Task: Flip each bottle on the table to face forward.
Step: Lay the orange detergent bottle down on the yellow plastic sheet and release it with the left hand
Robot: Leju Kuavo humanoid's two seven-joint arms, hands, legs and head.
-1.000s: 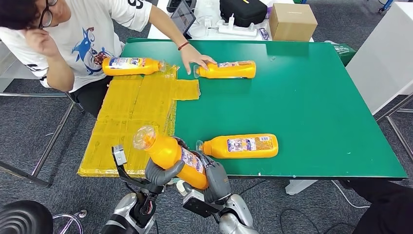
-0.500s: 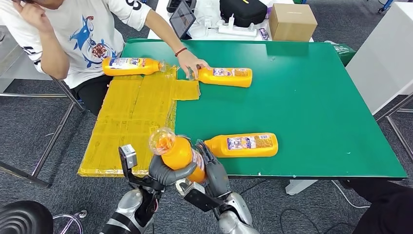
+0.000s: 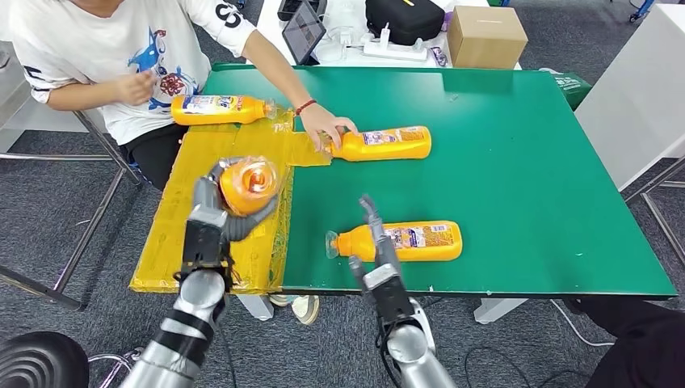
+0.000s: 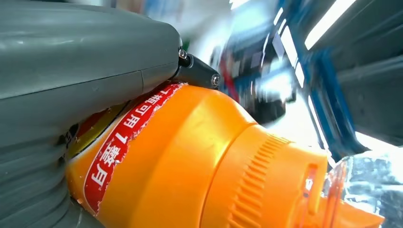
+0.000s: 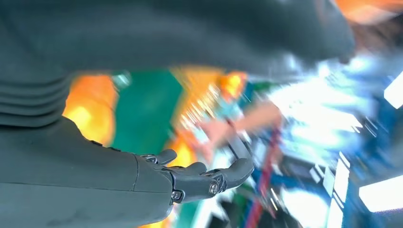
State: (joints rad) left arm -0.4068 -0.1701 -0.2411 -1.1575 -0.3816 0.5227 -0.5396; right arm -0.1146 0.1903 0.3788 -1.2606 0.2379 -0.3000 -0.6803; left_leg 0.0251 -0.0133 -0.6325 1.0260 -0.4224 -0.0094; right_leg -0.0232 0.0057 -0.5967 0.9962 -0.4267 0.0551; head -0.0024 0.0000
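Head view: left hand (image 3: 212,212) grips the raised bottle (image 3: 249,184), right hand (image 3: 373,234) empty and spread; next, lay it label-up near the table's (image 3: 517,162) left edge.

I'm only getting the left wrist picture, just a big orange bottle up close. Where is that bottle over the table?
Observer: The left hand holds the orange bottle above the yellow taped patch, cap end toward the head camera.
Operator: Is the other hand holding anything?
Observer: No, the right hand is open, fingers out beside a bottle lying on the green table.
Operator: Anyone else around?
Observer: A person's hand rests on the far bottle.
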